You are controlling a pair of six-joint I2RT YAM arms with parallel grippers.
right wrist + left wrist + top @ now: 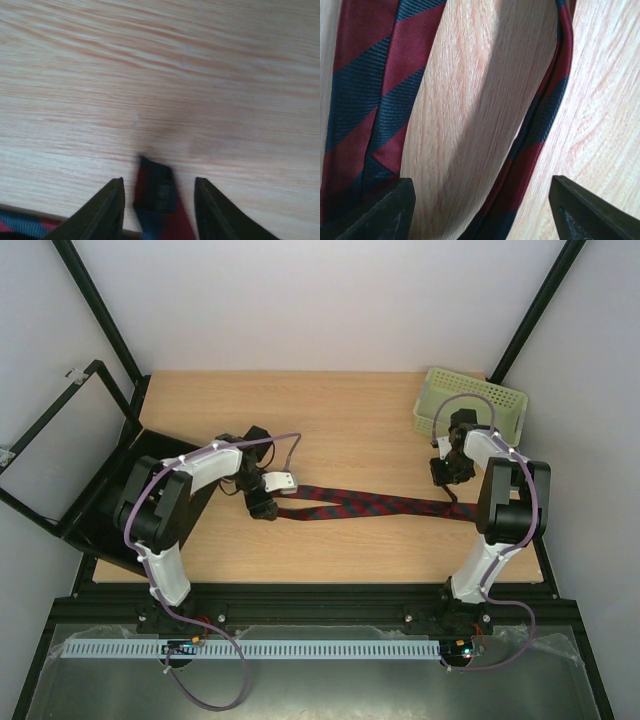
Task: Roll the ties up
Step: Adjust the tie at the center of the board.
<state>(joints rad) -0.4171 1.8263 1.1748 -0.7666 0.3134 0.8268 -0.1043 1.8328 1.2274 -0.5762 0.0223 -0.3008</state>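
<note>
Tie [370, 505] stretched for rolling: left gripper [480, 210] jaws gape astride it, 9 o'clock; right gripper [159, 200] jaws part-open around its 3 o'clock end, neither clamped.

tie [380, 504] | dark red, navy diagonal stripes | unrolled, doubled into two strands | flat on table [330, 420] centre

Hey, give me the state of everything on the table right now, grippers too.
tie, unrolled, lying stretched out in two strands
left gripper, open, over the tie
right gripper, open, straddling the tie's end
basket, upright
black box, open
</note>
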